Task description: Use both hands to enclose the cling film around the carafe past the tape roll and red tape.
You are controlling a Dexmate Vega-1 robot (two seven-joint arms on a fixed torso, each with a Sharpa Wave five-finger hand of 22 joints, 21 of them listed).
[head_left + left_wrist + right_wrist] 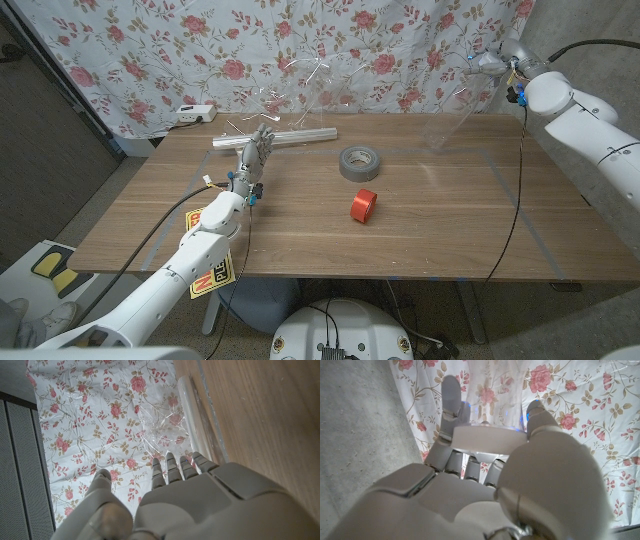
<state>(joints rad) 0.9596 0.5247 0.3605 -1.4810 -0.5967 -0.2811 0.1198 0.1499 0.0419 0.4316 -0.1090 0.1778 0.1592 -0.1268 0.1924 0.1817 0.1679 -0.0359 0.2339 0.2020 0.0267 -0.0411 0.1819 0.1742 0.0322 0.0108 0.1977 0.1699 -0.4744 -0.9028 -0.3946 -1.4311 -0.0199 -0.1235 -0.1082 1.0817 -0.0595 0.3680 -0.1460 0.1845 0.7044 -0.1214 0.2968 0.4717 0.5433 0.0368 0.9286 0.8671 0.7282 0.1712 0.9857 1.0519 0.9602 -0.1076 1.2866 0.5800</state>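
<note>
The right hand (487, 62) grips the clear carafe (448, 118) by its upper end and holds it tilted above the bench (300, 235), well beyond the grey tape roll (359, 161). The left hand (256, 152) stands beside the cling film roll (275, 137), fingers (172, 467) spread on nothing I can make out — a loose sheet (290, 85) billows up behind it. The red tape (364, 205) lies just nearer than the tape roll. Risks: the sheet may cling to itself before it reaches the carafe, and smooth glass held high could slip.
</note>
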